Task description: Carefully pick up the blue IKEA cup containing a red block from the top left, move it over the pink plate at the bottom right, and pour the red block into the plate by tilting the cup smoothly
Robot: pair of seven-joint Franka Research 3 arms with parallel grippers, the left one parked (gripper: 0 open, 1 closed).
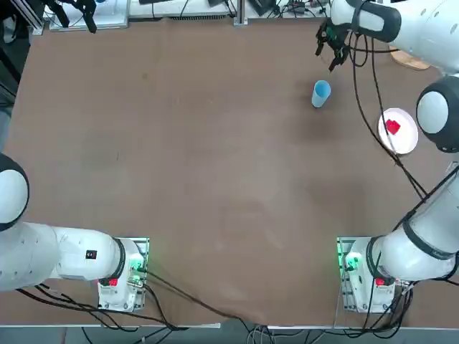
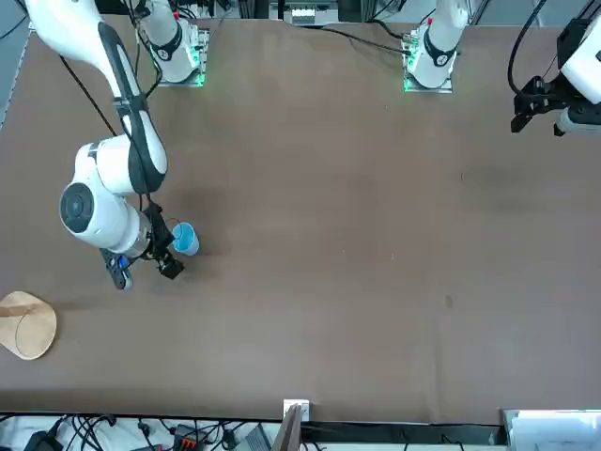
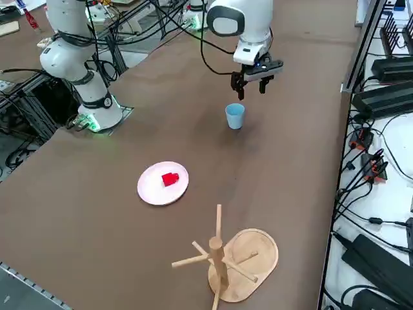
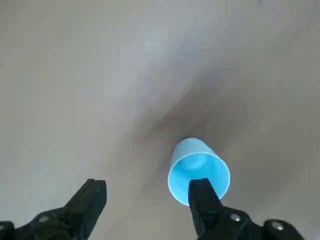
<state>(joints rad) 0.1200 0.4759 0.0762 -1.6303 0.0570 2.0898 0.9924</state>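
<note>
Your right gripper (image 3: 251,82) hangs above the cup (image 3: 235,117), fingers apart and empty. The cup stands upright on the counter (image 3: 129,245); the block (image 3: 170,179) lies on the plate (image 3: 155,190). The cup looks light, stiff and slick: grip it mid-wall, gently.

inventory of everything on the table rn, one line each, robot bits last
blue IKEA cup: 1, light blue, upright on the table below the gripper, apart from the plate; looks empty in the wrist view
pink plate: 1, white to very pale pink, on the table near the working arm's side
red block: 1, bright red, lying on the plate
wooden stand: 1, tan, oval base with an upright post and pegs, near the table's edge beyond the plate
table: 1, brown
right gripper: 1, black fingers, open, above the cup and holding nothing
</note>
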